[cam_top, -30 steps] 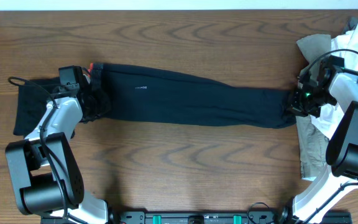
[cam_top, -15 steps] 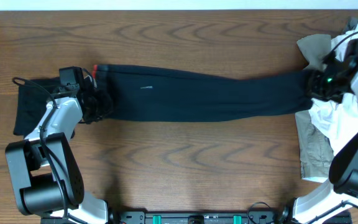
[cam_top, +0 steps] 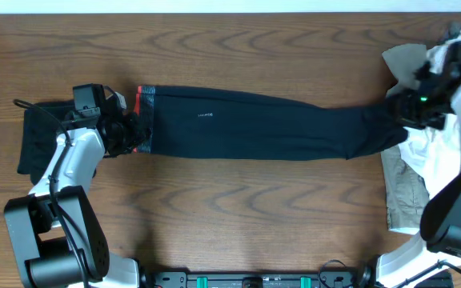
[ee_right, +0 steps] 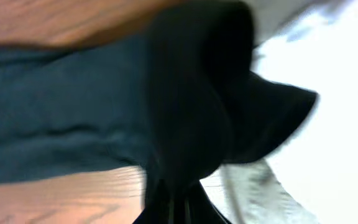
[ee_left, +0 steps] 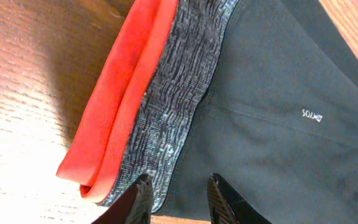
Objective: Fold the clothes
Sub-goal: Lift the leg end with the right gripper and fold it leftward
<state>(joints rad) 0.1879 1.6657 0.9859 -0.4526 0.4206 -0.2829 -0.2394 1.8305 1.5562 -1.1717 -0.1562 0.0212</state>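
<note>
My right pincer (ee_right: 173, 202) is clamped on the cuffs of the long dark-navy knit trousers (cam_top: 270, 128); my left pincer (ee_left: 179, 196) is part open above their orange-and-grey waistband (ee_left: 160, 93). Soft, light, limp fabric: grip hems, keep tension.

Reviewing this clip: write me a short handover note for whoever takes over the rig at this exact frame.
Left end effector: at the waistband end of the dark pants, fingers straddling the grey band beside the orange lining; it is not clamped.
Right end effector: shut on the pants' leg end, at the right table edge over the pile of light clothes.
Pants lie stretched full length across the wooden table. Another dark garment sits at far left.
Done: pants laid out straight.
Left: no fold made yet; the pile is still unfolded.
</note>
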